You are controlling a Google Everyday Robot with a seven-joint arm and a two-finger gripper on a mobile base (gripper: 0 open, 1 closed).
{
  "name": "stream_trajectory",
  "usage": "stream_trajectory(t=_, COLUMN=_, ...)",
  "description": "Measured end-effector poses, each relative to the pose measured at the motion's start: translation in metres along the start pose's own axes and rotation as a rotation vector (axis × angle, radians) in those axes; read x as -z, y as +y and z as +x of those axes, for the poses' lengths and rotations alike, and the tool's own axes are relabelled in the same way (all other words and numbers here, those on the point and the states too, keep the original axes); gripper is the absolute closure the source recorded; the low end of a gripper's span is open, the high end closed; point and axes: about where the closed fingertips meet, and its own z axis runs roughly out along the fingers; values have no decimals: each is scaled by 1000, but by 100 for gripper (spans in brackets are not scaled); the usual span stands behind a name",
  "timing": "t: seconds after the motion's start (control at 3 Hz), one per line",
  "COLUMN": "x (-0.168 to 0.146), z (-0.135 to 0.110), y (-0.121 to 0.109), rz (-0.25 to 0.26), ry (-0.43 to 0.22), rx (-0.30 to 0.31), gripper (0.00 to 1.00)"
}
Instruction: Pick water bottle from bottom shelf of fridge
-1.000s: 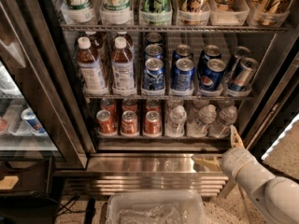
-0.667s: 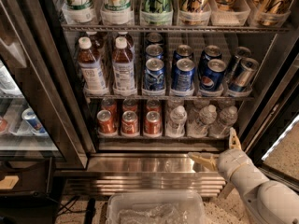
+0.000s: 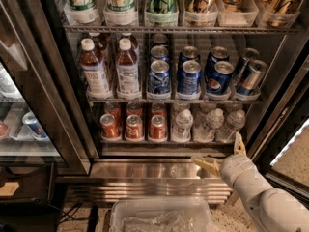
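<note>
Standing at the right end of the bottom shelf (image 3: pixel 164 142) of the fridge (image 3: pixel 54 81): water bottle (image 3: pixel 232 123), white-capped, two more alongside, orange-red cans (image 3: pixel 133 127) further left. Hand (image 3: pixel 223 154): fingers spread wide, empty, just below the shelf rail.

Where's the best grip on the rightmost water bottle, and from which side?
Probably the ribbed body below the cap, straight in from the front. The water bottle stands upright at the front of the bottom shelf, another bottle close on its left, the fridge frame on its right, so sideways looks blocked. The gripper sits open just below and in front.
</note>
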Motion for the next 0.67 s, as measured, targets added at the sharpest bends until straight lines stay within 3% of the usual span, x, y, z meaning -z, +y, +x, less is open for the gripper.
stream_trajectory(t=0.67, x=-17, z=6, y=1, rz=40, ry=-39, rx=7, gripper=4)
